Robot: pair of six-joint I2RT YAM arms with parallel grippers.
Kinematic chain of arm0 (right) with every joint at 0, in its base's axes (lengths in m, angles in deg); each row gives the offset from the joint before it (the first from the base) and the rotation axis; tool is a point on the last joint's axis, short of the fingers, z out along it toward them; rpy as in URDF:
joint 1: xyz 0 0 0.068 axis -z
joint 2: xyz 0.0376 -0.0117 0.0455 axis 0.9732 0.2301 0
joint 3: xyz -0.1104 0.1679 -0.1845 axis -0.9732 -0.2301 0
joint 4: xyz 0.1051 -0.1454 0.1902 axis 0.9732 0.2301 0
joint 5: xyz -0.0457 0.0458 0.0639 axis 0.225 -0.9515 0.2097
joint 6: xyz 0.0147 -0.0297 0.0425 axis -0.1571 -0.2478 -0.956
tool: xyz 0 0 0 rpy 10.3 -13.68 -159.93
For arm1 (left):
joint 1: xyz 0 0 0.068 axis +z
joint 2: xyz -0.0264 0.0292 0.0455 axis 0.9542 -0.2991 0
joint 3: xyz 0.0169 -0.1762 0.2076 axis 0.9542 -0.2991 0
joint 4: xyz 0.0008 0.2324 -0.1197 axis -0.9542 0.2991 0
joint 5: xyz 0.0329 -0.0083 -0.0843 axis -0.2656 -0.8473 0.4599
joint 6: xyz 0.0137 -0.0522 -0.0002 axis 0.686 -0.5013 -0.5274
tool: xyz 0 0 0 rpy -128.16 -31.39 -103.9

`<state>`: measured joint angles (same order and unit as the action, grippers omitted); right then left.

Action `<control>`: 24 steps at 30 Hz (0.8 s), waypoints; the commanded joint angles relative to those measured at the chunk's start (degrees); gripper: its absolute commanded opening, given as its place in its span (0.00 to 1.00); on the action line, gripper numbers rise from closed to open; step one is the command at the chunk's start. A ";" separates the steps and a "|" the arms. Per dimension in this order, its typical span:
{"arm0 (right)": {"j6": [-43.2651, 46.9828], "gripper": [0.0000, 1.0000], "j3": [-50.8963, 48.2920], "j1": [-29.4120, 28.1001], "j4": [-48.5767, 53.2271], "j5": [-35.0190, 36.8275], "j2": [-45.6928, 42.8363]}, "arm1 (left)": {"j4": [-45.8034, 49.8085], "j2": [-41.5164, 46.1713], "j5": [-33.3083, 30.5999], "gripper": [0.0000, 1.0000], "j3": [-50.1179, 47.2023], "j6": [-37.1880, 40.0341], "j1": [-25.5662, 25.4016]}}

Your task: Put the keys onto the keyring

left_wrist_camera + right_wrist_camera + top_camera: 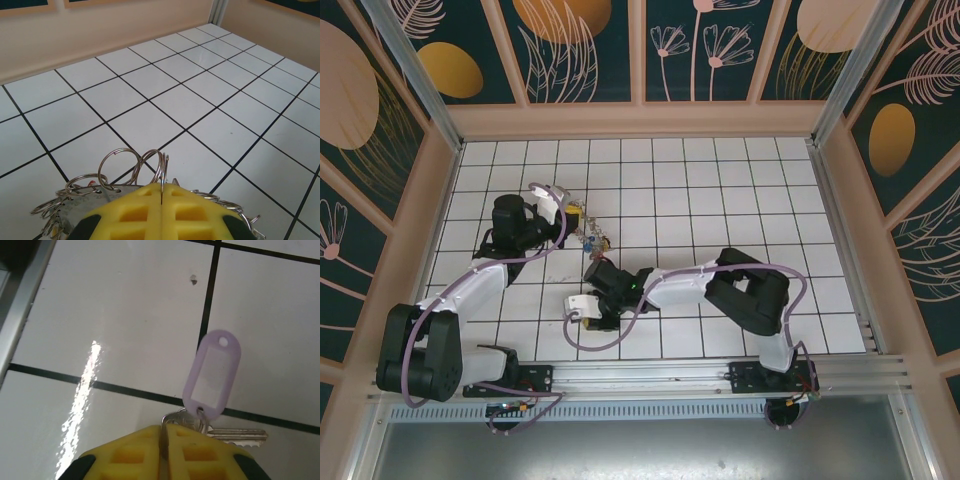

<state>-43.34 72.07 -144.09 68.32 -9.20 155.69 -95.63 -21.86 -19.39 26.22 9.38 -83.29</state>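
My right gripper (163, 430) sits low over the white tiles (125, 315), near the aluminium rail (22, 300). Its yellow pads are slightly open just short of the head of a key (235, 434) with a lilac tag (212, 375). Farther out, my left gripper (161, 187) is clamped on a thin split ring (163, 167), with the bunch of keys and rings (592, 238) just beyond it.

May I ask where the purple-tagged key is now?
Right wrist view, right of centre: the key lies at the right gripper, tag across a tile line.
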 commanded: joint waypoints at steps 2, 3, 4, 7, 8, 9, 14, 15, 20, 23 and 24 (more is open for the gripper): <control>1.67 0.18 0.39 0.19 -0.23 -2.93 -1.93 | -2.78 0.60 1.66 0.00 0.60 -1.00 0.42; 1.74 0.20 0.82 0.38 -0.26 -3.02 -1.60 | -2.78 0.54 1.64 0.00 0.64 -1.00 0.48; 1.99 0.21 1.19 0.58 -0.10 -3.16 -1.33 | -2.78 0.54 1.60 0.00 0.66 -1.00 0.48; 1.68 0.24 1.58 1.33 -0.15 -4.07 -0.91 | -2.58 0.66 1.56 0.00 0.66 -1.07 0.42; 1.59 0.26 1.41 1.42 -0.27 -4.72 -1.24 | -2.81 0.76 1.64 0.00 0.50 -1.37 0.49; 1.10 0.29 0.76 1.58 -0.83 -5.16 -1.98 | -3.08 0.83 1.79 0.00 0.50 -1.44 0.42; -3.24 0.33 -2.61 3.66 -2.89 -7.06 -5.20 | -2.34 1.53 1.27 0.00 0.67 -0.95 0.47; -4.63 0.33 -3.03 3.84 -3.62 -6.99 -5.40 | -2.42 1.85 1.21 0.00 0.41 -0.96 0.49; -11.59 0.37 -2.84 3.34 -5.49 -7.47 -3.95 | -2.08 2.17 1.18 0.00 0.53 -0.56 0.58; -12.92 0.39 -2.81 3.14 -5.90 -7.46 -2.84 | -2.04 2.17 1.46 0.00 0.47 -0.50 0.46; -12.74 0.40 -2.37 2.83 -5.54 -7.80 -2.40 | -1.99 2.17 1.51 0.00 0.49 -0.54 0.48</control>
<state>-52.96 69.73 -140.62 64.13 -15.00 152.28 -95.63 -21.27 -19.37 26.22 9.01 -83.21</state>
